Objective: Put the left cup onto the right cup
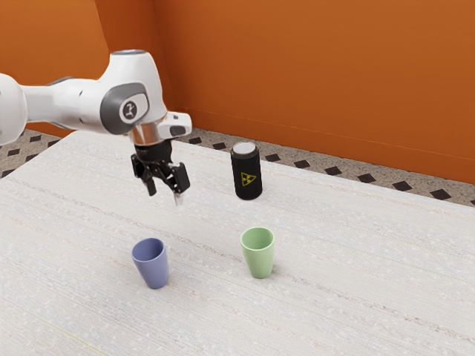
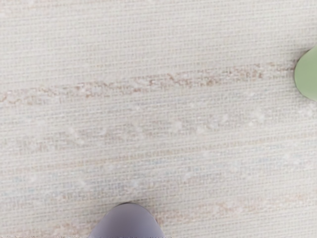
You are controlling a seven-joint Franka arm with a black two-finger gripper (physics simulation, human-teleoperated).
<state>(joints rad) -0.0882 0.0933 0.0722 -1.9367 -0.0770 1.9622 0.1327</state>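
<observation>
My arm (image 1: pixel 74 104) comes in approx. level from the exterior view's left, wrist bent down, gripper (image 1: pixel 166 190) pointing at the table (image 1: pixel 371 289) w/ a slight tilt. Fingers are spread wide, nothing betw. them. The gripper hangs above and a bit behind the lavender-blue cup (image 1: pixel 151 262), no contact. That cup stands upright on the table. The green cup (image 1: pixel 257 252) is upright, apart from the blue cup, toward the exterior view's right. The black can w/ yellow hazard symbol (image 1: pixel 246 170) is farther back from the blue cup, same side.
</observation>
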